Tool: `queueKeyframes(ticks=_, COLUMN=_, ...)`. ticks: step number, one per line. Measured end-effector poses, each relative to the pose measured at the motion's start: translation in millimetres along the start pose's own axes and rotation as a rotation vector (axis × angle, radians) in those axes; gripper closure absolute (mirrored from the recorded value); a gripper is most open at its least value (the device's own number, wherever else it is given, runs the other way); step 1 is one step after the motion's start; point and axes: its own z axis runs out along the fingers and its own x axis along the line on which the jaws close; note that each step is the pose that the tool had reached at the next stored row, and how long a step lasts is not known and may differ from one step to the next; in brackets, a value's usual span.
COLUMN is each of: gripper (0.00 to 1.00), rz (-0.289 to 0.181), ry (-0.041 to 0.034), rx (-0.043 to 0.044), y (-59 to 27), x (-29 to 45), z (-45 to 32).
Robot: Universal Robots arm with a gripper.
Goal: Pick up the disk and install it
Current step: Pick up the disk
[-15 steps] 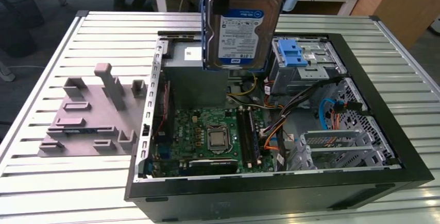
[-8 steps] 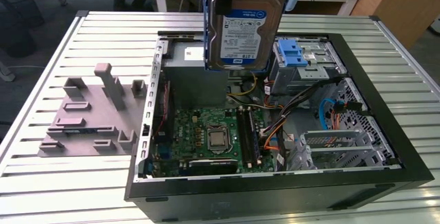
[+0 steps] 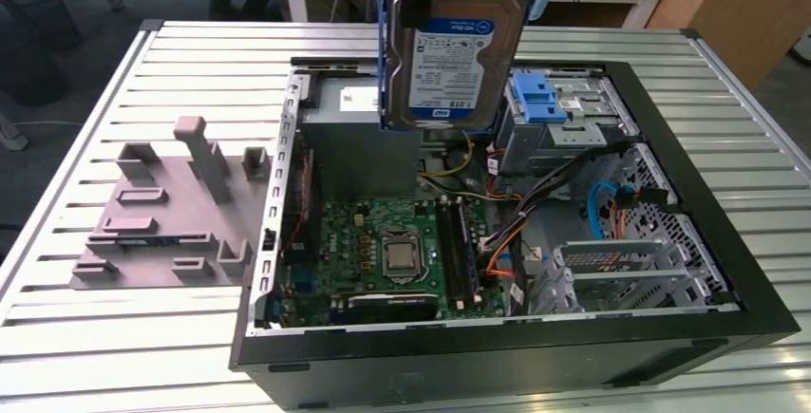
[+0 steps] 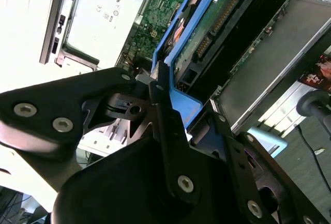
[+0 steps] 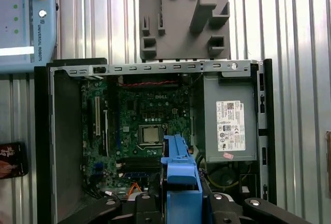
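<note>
The hand (image 4: 189, 110) is clamped on the blue-framed flat silver disk with a white-and-blue label (image 3: 450, 52), which hangs on edge, long axis vertical, at the exterior view's upper centre, with the blue-latched silver drive cage (image 3: 557, 109) by its lower end, toward that view's right.

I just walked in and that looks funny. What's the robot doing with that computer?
A robot arm is holding a disk up in the air, with its jaws shut on the disk's blue frame. The disk hangs upright over an open computer case that lies on a metal table. You can see the green circuit board inside. The disk is not in the case yet.
</note>
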Motion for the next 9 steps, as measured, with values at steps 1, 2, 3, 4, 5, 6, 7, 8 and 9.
queueKeyframes(ticks=1, gripper=0.63, rz=0.000, ry=0.0000, rx=0.0000, y=-0.3, x=0.1, z=0.0)
queueKeyframes(ticks=2, gripper=0.63, rz=0.000, ry=0.0000, rx=0.0000, y=-0.7, x=0.1, z=0.0)
queueKeyframes(ticks=3, gripper=0.63, rz=0.000, ry=0.0000, rx=0.0000, y=-1.1, x=0.2, z=0.0)
queueKeyframes(ticks=4, gripper=0.63, rz=0.000, ry=0.0000, rx=0.0000, y=-1.8, x=0.3, z=0.0)
queueKeyframes(ticks=5, gripper=0.63, rz=0.000, ry=0.0000, rx=0.0000, y=-2.6, x=0.5, z=0.0)
queueKeyframes(ticks=6, gripper=0.63, rz=0.000, ry=0.0000, rx=0.0000, y=-3.6, x=0.6, z=-0.1)
queueKeyframes(ticks=7, gripper=0.63, rz=0.000, ry=0.0000, rx=0.0000, y=-4.9, x=0.7, z=-0.1)
queueKeyframes(ticks=8, gripper=0.63, rz=0.000, ry=0.0000, rx=0.0000, y=-6.7, x=0.6, z=-0.1)
queueKeyframes(ticks=9, gripper=0.63, rz=0.000, ry=0.0000, rx=0.0000, y=-9.2, x=0.6, z=-0.1)
